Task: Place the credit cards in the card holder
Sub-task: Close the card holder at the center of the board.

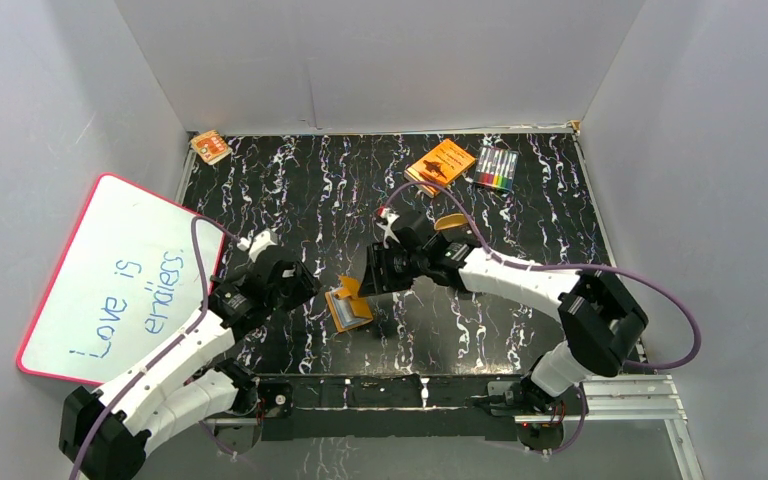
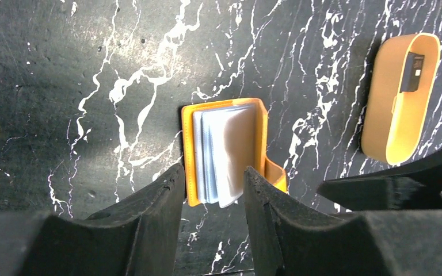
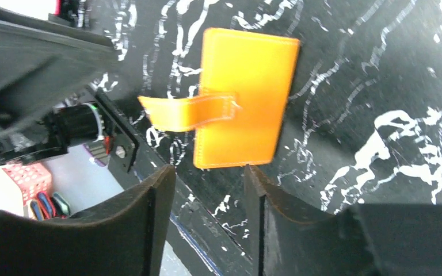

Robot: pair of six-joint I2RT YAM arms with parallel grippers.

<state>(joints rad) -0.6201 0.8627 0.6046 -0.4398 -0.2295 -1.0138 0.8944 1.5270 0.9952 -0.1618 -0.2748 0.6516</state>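
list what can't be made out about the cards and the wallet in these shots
- Number of credit cards in the card holder: in the left wrist view they overlap one another, so only pale edges show.
- Print on the cards: too blurred in every view.
- The holder's inside: the right wrist view shows only its outer cover and strap.
- Gold tray: in the top view it is mostly behind the right arm.
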